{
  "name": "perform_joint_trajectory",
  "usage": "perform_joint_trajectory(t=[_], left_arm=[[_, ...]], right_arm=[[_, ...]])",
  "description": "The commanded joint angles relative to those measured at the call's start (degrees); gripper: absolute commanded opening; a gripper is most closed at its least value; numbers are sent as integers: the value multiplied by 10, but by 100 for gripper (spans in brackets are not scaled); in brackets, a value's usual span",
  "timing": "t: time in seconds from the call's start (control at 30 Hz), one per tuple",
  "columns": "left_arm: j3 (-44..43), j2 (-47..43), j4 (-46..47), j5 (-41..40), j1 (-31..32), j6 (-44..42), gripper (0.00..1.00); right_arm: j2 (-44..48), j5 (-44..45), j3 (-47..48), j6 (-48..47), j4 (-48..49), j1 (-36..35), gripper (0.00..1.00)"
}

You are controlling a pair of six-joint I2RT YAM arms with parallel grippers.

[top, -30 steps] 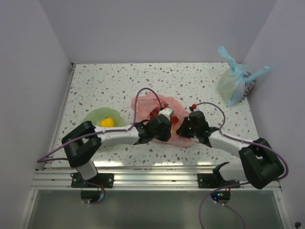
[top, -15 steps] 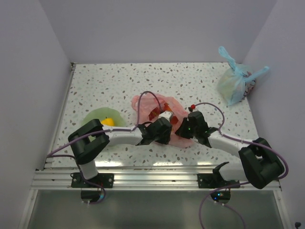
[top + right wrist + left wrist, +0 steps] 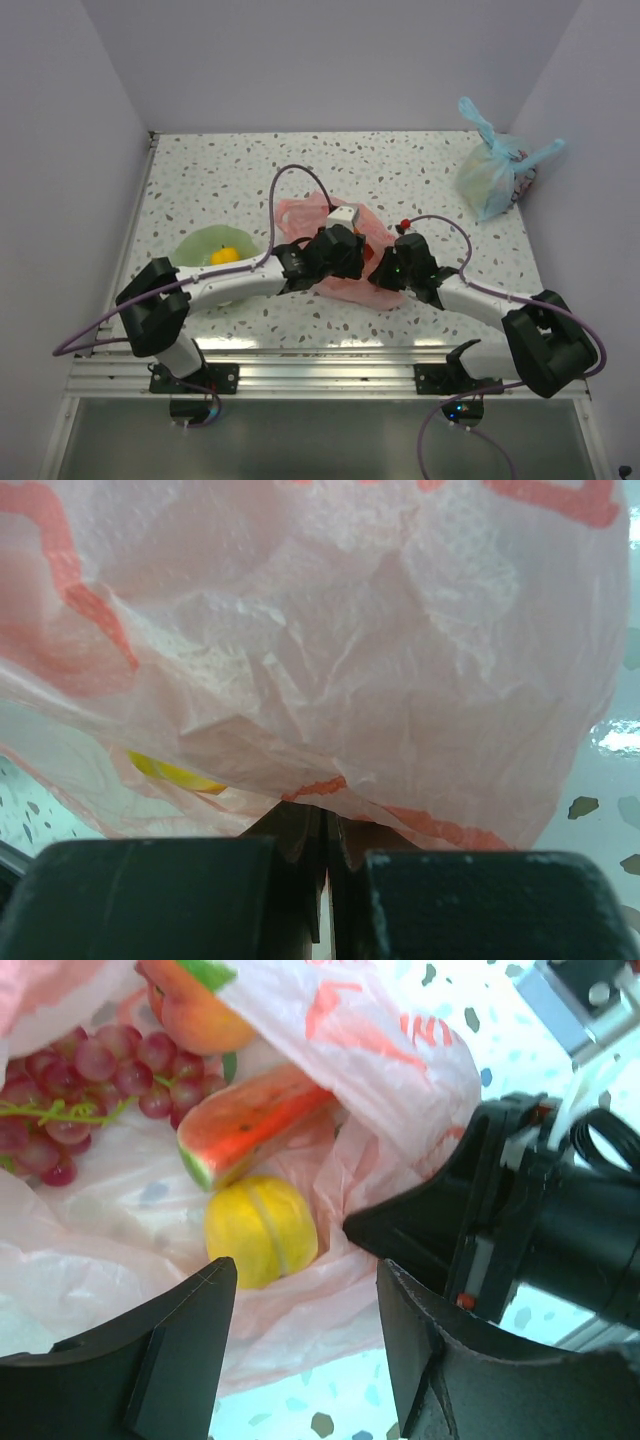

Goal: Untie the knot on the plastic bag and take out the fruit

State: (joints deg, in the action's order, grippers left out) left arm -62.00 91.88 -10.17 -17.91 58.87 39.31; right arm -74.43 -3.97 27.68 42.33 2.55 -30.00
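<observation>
The pink plastic bag [image 3: 345,285] lies crumpled mid-table with its mouth open; no knot shows. In the left wrist view the bag [image 3: 390,1050] holds a yellow fruit [image 3: 262,1230], a watermelon slice [image 3: 255,1125], a grape cluster [image 3: 90,1075] and a peach [image 3: 200,1022]. My left gripper [image 3: 305,1272] is open and empty, just above the bag's near edge, its fingertips well above the yellow fruit. It sits over the bag in the top view [image 3: 345,260]. My right gripper [image 3: 325,825] is shut on the bag's edge [image 3: 330,785], at the bag's right side [image 3: 388,270].
A green bowl [image 3: 195,245] with a yellow fruit [image 3: 226,256] stands left of the bag. A tied light blue bag [image 3: 492,172] sits at the back right by the wall. White walls close the table on three sides.
My left gripper has moved back over the bag, and its arm has swung out to the left. The right arm has held still with the bag's edge.
</observation>
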Motion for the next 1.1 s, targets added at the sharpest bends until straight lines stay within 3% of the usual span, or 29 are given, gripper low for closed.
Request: perform_joint_trajectory(t=[0.0, 0.07, 0.23, 0.4, 0.6, 0.7, 0.83, 1.07], left_arm=[[-40, 29, -20, -33, -12, -13, 64], [-55, 52, -24, -34, -21, -12, 65], [-78, 102, -28, -30, -24, -13, 81], [-72, 131, -10, -16, -24, -9, 82], [-71, 140, -6, -10, -24, -6, 68], [-59, 124, 5, -16, -24, -9, 57], [-56, 98, -5, -20, -24, -12, 33], [-59, -13, -41, -50, -24, -31, 29]], right_arm=[[9, 8, 5, -8, -3, -4, 0], [10, 6, 4, -8, -2, -4, 0], [12, 3, 3, -7, -3, -4, 0], [15, 5, 0, -8, -5, -4, 0], [11, 5, -1, -8, -5, -4, 0], [13, 5, 0, -9, -6, -4, 0], [11, 6, -1, -8, -6, -4, 0], [23, 22, 1, -14, -21, -4, 0]])
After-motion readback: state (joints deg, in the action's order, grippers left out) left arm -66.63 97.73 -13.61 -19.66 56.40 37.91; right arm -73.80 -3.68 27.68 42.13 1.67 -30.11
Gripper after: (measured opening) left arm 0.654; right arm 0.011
